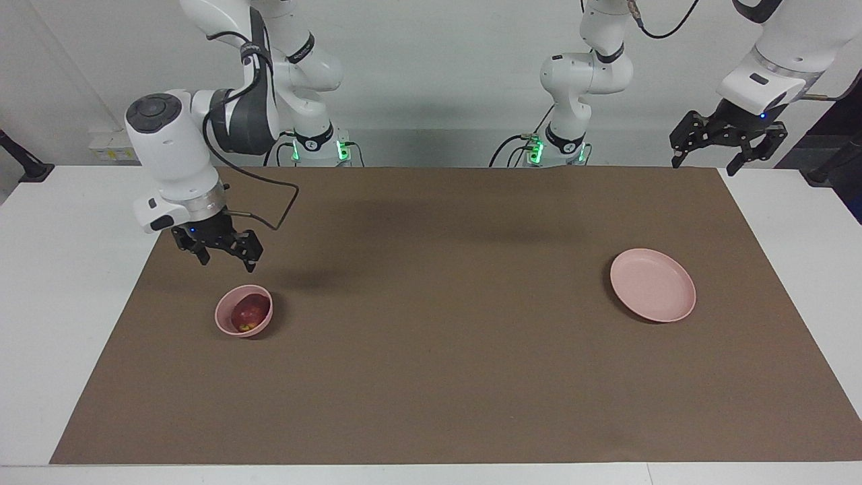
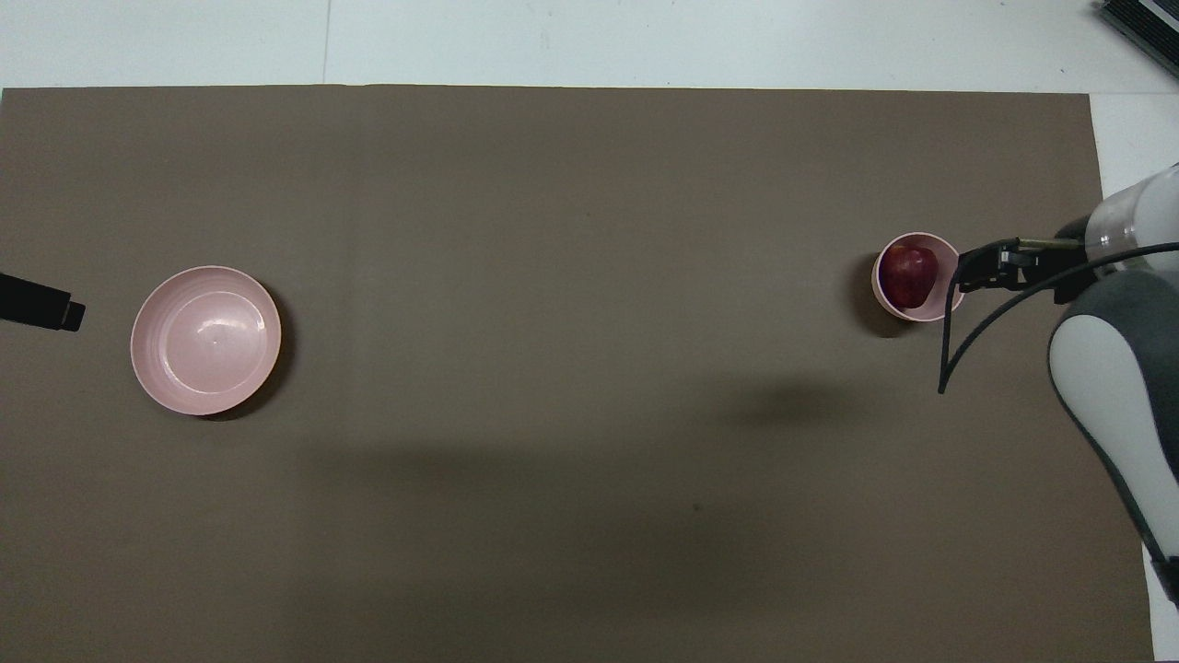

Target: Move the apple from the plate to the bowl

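The dark red apple [image 1: 248, 313] [image 2: 909, 273] lies in the small deep pink bowl [image 1: 225, 322] [image 2: 921, 315] toward the right arm's end of the table. My right gripper [image 1: 227, 261] [image 2: 976, 270] hangs open and empty above the bowl's edge, clear of the apple. The wide flat pink plate [image 1: 652, 285] [image 2: 204, 339] sits empty toward the left arm's end. My left gripper [image 1: 712, 159] [image 2: 69, 316] is open and raised off the mat's corner at its own end, waiting.
A brown mat [image 1: 438, 350] [image 2: 553, 460] covers most of the white table [image 1: 60, 283]. The right arm's cable [image 2: 958, 341] loops beside the bowl.
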